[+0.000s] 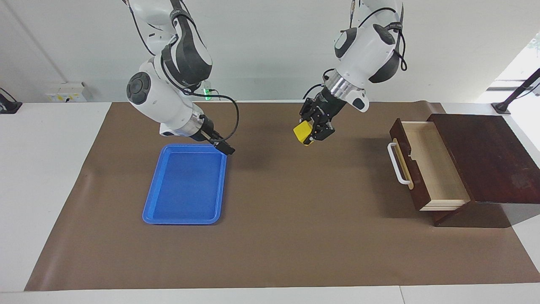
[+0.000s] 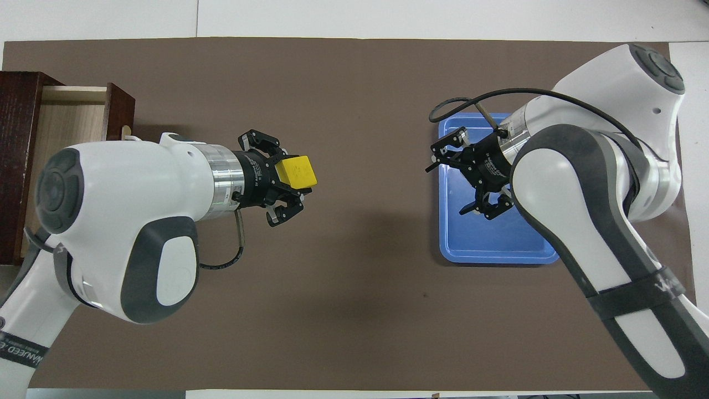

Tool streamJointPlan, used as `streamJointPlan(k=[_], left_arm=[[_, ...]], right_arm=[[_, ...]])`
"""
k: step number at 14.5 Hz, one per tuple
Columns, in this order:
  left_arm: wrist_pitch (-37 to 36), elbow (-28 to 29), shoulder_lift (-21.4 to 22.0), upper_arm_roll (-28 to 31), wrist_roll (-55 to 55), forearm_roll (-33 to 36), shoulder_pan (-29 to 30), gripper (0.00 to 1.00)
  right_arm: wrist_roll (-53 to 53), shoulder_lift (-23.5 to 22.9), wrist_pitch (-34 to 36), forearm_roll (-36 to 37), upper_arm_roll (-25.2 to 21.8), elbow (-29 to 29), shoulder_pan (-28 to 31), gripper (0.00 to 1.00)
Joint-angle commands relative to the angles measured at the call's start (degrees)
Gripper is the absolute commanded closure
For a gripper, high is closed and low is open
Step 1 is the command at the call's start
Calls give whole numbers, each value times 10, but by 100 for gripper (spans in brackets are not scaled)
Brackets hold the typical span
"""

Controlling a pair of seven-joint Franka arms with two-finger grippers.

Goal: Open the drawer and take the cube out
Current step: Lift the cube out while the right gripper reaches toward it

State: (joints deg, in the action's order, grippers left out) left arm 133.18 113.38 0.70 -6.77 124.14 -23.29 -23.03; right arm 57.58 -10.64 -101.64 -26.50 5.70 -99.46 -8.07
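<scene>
The yellow cube (image 1: 301,131) (image 2: 297,171) hangs in the air over the brown mat, between the drawer and the blue tray, with my left gripper (image 1: 308,134) (image 2: 294,178) shut on it. The dark wooden drawer (image 1: 434,164) (image 2: 72,119) stands pulled out of its box, its pale inside bare and its white handle (image 1: 397,164) facing the table's middle. In the overhead view my left arm covers much of it. My right gripper (image 1: 225,148) (image 2: 451,185) is open and holds nothing, over the tray's edge that faces the cube.
The blue tray (image 1: 181,190) (image 2: 493,244) lies flat toward the right arm's end of the table, with nothing in it. The dark wooden box (image 1: 485,156) sits at the left arm's end. A brown mat (image 1: 295,219) covers the table.
</scene>
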Motion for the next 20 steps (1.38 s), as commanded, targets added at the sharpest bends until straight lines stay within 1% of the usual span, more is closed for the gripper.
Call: streamJointPlan(k=[1, 3, 5, 8, 11, 14, 16, 17, 20], left_arm=[[39, -3, -41, 5, 61, 42, -31, 100], [54, -3, -47, 4, 68, 42, -38, 100], [67, 1, -52, 4, 69, 42, -61, 100], [87, 2, -52, 3, 77, 41, -69, 100], [105, 3, -61, 4, 125, 40, -78, 100], [106, 4, -64, 3, 127, 40, -79, 100], [107, 10, -64, 3, 127, 40, -79, 100], [107, 11, -64, 3, 127, 40, -80, 100], [117, 16, -64, 3, 126, 40, -91, 100]], right_arm=[[12, 11, -11, -15, -1, -14, -2, 0], [12, 11, -11, -15, -1, -14, -2, 0], [12, 11, -11, -16, -1, -14, -2, 0], [13, 12, -19, -17, -1, -20, -3, 0], [12, 10, -28, -55, -1, -34, 0, 0], [13, -7, -38, -97, -1, -32, 0, 0], [13, -26, -38, -111, -1, -23, -3, 0], [13, -38, -39, -115, -1, -12, -5, 0], [31, -82, -32, -118, -1, 47, -19, 0]])
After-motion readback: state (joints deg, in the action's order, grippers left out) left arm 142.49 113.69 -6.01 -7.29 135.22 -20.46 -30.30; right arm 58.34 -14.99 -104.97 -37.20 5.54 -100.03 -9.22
